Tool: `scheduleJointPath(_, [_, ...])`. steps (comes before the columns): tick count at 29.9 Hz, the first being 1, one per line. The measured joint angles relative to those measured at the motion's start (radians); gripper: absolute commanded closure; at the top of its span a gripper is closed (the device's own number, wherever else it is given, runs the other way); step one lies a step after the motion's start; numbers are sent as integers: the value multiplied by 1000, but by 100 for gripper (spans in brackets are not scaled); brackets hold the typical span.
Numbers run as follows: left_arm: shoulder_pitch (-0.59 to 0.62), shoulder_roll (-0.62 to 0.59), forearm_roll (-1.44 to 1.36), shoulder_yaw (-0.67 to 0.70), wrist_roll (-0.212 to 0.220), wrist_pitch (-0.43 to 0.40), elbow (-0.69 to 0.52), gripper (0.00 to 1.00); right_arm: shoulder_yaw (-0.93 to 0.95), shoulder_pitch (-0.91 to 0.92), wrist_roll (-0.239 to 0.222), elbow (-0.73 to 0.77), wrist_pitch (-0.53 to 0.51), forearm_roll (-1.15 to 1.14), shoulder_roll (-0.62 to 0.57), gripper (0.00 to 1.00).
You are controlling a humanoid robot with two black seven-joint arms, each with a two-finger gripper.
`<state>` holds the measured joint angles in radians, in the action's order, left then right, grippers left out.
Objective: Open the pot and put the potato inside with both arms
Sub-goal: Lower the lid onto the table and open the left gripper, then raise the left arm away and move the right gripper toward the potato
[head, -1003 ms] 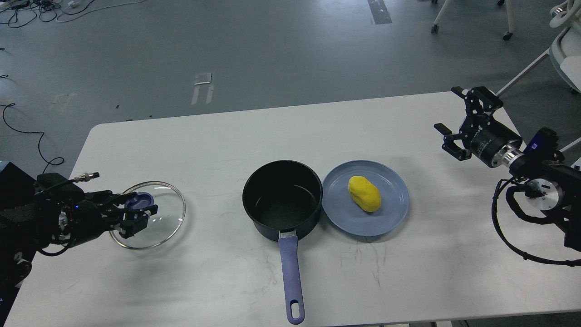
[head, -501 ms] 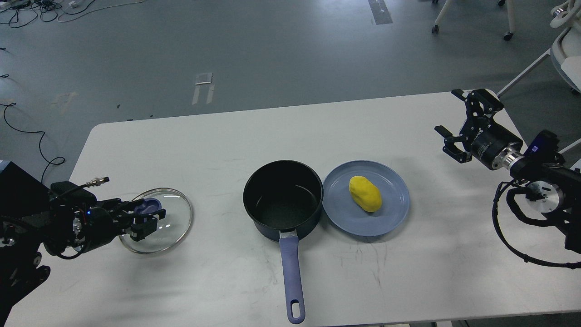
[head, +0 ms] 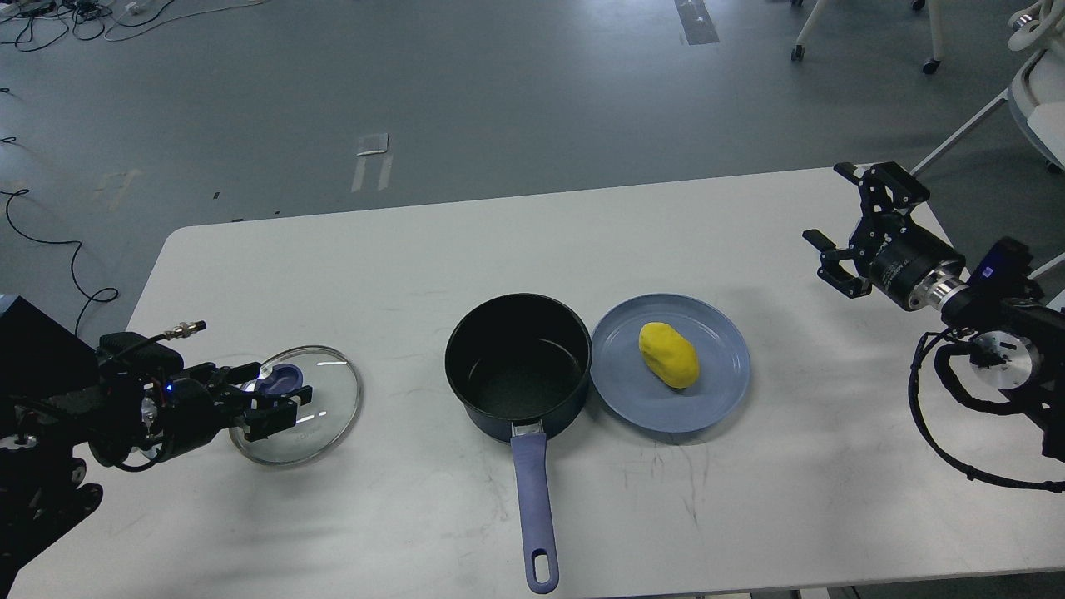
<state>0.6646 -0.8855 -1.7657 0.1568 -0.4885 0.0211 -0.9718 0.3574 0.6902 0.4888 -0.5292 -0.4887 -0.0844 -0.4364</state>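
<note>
The dark pot with a blue handle stands open and empty at the table's middle. Its glass lid with a blue knob lies low at the table's left. My left gripper has its fingers closed around the knob. The yellow potato lies on a blue plate touching the pot's right side. My right gripper is open and empty, held above the table's right end, well right of the plate.
The white table ends just behind my right gripper and close in front of the pot handle's tip. White chairs stand on the floor beyond the right corner.
My left gripper has carried the lid slightly right and down towards the table. My right gripper has shifted a little to the right and stays open.
</note>
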Motion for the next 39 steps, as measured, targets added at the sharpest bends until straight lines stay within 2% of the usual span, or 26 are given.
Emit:
scheduleJointPath(5, [25,-55,88,11,0,-14,-51,2,0,0,0,-5,0,0,-11,0])
scheduleJointPath(7, [71,-95,209,14,0,-52,-104,2,-1,3,0,-15,0,-1,-21,0])
scheduleJointPath(10, [167,-137,431,18,0,-175,-166,2,-1,11,0,-43,0,-4,-45,0])
scheduleJointPath(14, [309,-149,835,18,0,-382,-183,2,-19,28,0,-105,0,-47,-102,0])
scheduleJointPath(16, [349,-143,1005,19,0,-424,-181,2,-48,59,0,-143,0,-107,-142,0])
scheduleJointPath(19, [375,-122,1186,32,0,-441,-187,2,-107,123,0,-196,0,-231,-195,0])
scheduleJointPath(23, [385,-73,1377,130,0,-444,-191,2,-204,259,0,-278,0,-420,-266,0])
scheduleJointPath(27, [380,-30,1468,182,0,-448,-182,2,-317,406,0,-303,0,-536,-274,0])
scheduleJointPath(29, [377,-17,1498,188,4,-450,-181,2,-417,510,0,-319,0,-593,-248,0])
scheduleJointPath(34, [354,-5,1526,191,61,-451,-180,2,-648,699,0,-347,0,-698,-168,0])
scheduleJointPath(39, [348,-4,1528,211,76,-455,-182,2,-808,786,0,-359,0,-843,-52,1])
